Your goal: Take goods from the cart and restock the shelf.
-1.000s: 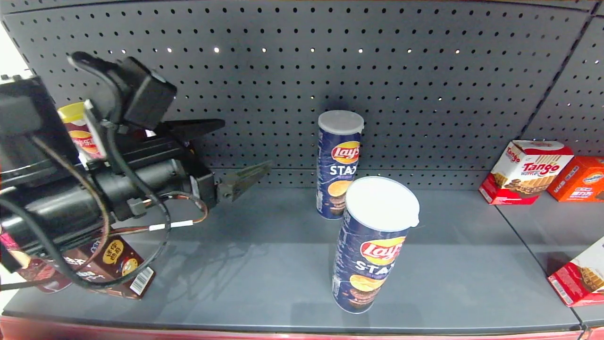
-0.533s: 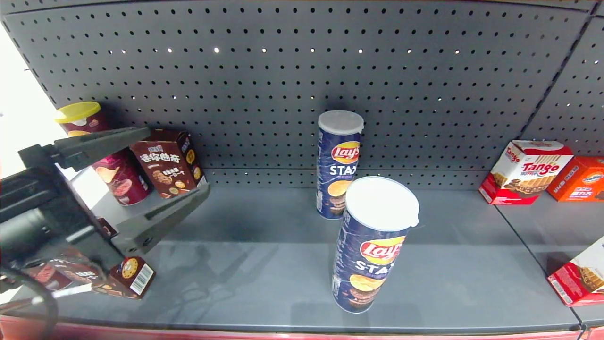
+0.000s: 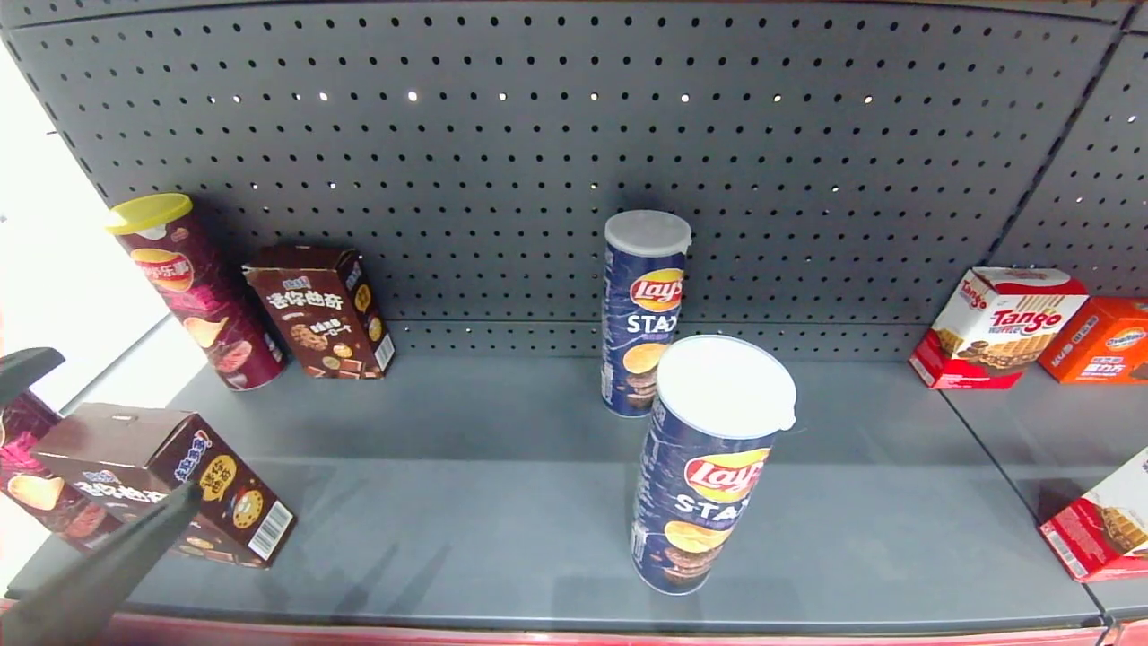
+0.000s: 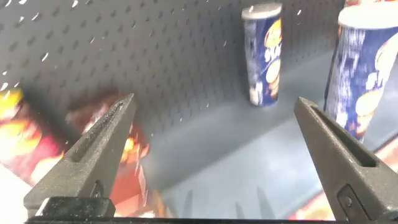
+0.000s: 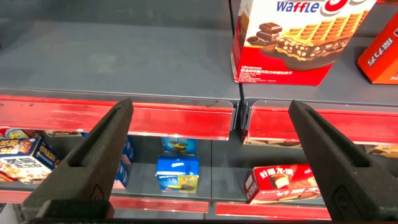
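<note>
Shelf (image 3: 502, 484), left gripper (image 4: 214, 102) drawn back to front corner, fingers (image 4: 99, 149) wide apart, empty

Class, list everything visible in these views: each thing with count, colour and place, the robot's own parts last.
Chip cans: two, blue, mid-shelf, back and front.
Maroon cans: two, yellow-lidded one back left, one at left edge.
Cookie boxes: two, brown, back left and front left.
Wafer boxes: two, red-white, right, back and front.
Orange box: one, far right.
Lower packs: several, blue and red, shelves below.
Shelf: one, grey, pegboard behind.
Left tool: one, black, open, front left.
Right tool: one, black, open, by red rail.
</note>
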{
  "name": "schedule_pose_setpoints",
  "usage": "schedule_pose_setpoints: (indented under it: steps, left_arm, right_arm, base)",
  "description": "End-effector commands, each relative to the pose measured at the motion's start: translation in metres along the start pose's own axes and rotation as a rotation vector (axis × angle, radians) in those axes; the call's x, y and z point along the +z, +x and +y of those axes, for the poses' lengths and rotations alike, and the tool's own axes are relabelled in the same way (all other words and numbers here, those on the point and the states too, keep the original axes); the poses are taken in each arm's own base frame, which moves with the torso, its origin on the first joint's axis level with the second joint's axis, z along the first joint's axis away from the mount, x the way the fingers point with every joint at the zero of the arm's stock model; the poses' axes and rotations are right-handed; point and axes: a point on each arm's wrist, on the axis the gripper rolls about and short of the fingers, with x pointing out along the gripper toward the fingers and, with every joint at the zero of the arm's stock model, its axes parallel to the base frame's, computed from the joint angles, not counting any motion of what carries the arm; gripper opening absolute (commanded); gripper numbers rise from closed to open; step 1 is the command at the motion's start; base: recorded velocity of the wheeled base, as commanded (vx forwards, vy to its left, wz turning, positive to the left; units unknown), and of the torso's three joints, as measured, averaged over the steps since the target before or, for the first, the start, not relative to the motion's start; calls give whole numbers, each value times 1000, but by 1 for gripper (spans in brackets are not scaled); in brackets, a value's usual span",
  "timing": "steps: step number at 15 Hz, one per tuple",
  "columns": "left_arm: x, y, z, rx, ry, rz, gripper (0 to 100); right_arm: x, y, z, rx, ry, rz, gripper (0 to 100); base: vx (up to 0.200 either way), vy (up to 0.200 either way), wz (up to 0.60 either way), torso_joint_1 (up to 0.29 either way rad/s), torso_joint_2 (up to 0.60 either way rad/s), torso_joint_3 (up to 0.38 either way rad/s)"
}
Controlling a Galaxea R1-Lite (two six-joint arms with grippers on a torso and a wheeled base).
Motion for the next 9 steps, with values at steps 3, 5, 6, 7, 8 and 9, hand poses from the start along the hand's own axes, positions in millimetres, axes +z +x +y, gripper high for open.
schedule_pose_setpoints:
  steps: [3,5,6,7,8,9]
  left_arm:
    - [-15,-72,-10,38,-15,24,100]
    - [-24,-93,-15,35,-29,48,100]
    - [-32,-105,-18,44,-31,63,100]
    - [-34,-108,-19,50,-31,64,100]
    - [-40,-115,-20,63,-31,80,100]
    - [-51,-121,-23,72,-36,104,100]
  right_arm:
    - [0,0,0,1,-1,1,100]
    - [0,0,0,1,-1,1,100]
    - [0,0,0,1,-1,1,100]
    - [0,0,0,1,-1,1,100]
    - [0,0,0,1,-1,1,100]
    - [0,0,0,1,-1,1,100]
  base:
    - [0,0,0,0,0,0]
    - [0,0,0,0,0,0]
    - [0,0,0,0,0,0]
    - [0,0,0,0,0,0]
    - [0,0,0,0,0,0]
    - [0,0,0,0,0,0]
